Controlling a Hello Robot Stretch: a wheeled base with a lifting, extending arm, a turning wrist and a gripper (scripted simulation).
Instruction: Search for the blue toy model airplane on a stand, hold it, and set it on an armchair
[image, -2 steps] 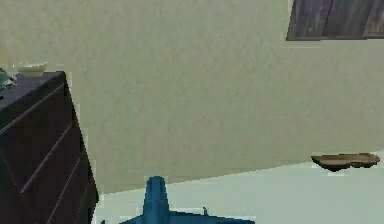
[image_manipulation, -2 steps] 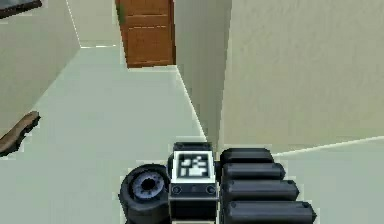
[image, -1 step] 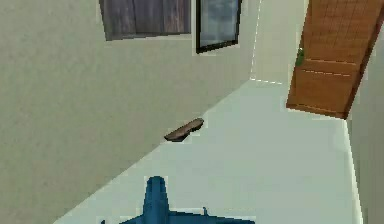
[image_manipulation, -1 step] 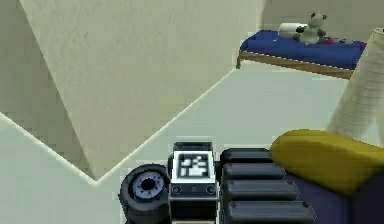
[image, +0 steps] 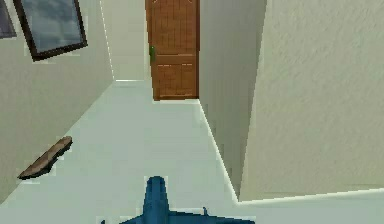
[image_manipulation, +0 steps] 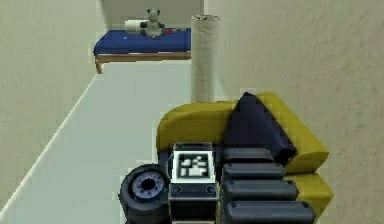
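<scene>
A blue shape with wings, like the toy airplane (image: 157, 205), rises from the forward view's bottom edge over the pale floor. In the arm side view a mustard-yellow armchair (image_manipulation: 200, 122) with a dark navy cushion (image_manipulation: 256, 125) stands just beyond the arm. The dark arm (image_manipulation: 255, 190) comes up from the bottom edge, with a white marked square (image_manipulation: 193, 165) at its end. Left of that sits the gripper (image_manipulation: 145, 194), a dark round body low in the picture. Its far end is not clear, so I cannot tell whether it holds anything.
A corridor runs ahead to a brown wooden door (image: 173, 48), with a wall corner (image: 240, 120) on the right. A framed picture (image: 50, 25) and a small brown shelf (image: 45, 157) are on the left wall. Past the armchair stand a white cylinder (image_manipulation: 205, 60) and a blue bed (image_manipulation: 140, 44) with a plush toy (image_manipulation: 148, 23).
</scene>
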